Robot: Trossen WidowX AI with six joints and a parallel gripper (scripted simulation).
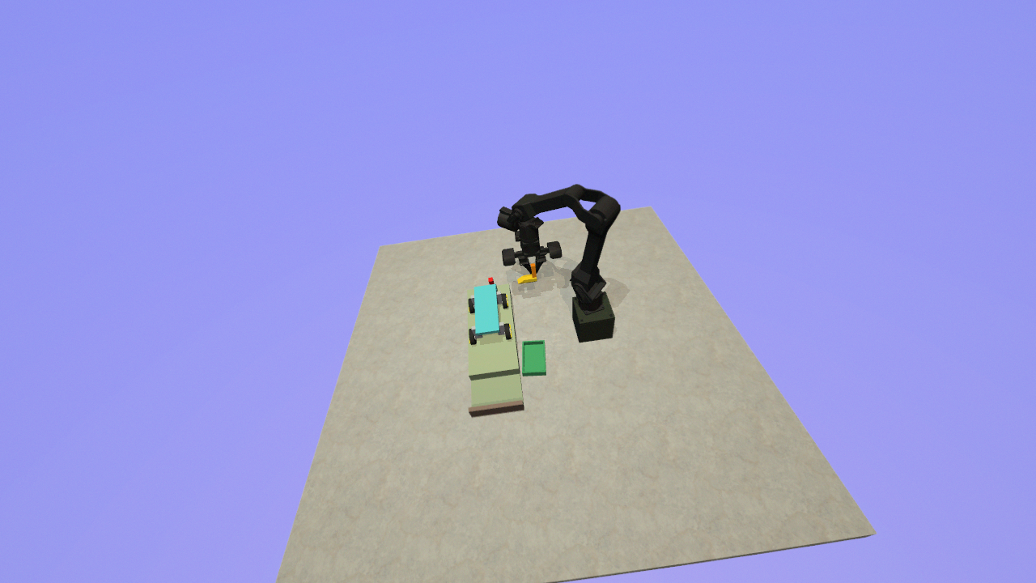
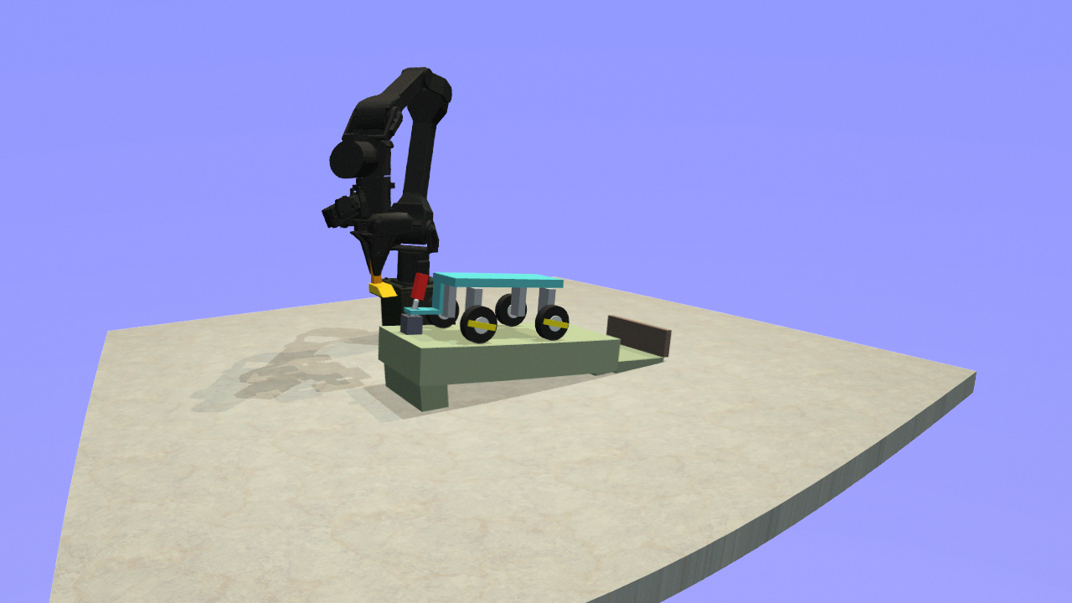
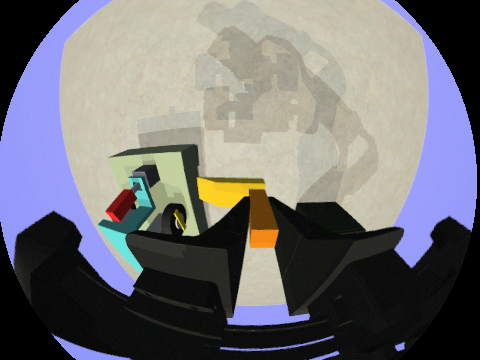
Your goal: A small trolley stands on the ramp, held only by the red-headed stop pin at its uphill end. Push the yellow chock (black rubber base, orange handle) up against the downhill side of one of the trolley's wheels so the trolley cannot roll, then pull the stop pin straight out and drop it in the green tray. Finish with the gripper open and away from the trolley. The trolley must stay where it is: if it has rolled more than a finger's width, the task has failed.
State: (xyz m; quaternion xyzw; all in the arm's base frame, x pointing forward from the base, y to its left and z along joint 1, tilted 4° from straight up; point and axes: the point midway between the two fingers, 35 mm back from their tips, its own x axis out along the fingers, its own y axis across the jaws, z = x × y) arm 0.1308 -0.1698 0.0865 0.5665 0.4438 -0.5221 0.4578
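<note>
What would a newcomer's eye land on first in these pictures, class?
Likely the black arm's gripper shut on the orange handle of the yellow chock, lifted off the floor beside the ramp's high end. Next, the turquoise trolley on the ramp, its red-headed stop pin in place uphill.

A black pincer (image 3: 256, 254) grips the orange handle (image 3: 262, 223) of a yellow chock (image 3: 227, 190); beside it, a cyan-decked trolley (image 2: 497, 280) on yellow-striped black wheels (image 2: 478, 324), a red-headed stop pin (image 2: 420, 286), pale green ramp (image 2: 509, 358), mottled beige counter (image 2: 300, 487).

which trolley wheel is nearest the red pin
The uphill wheel on the arm's side, closest to the red pin; the other wheels sit farther off.
</note>
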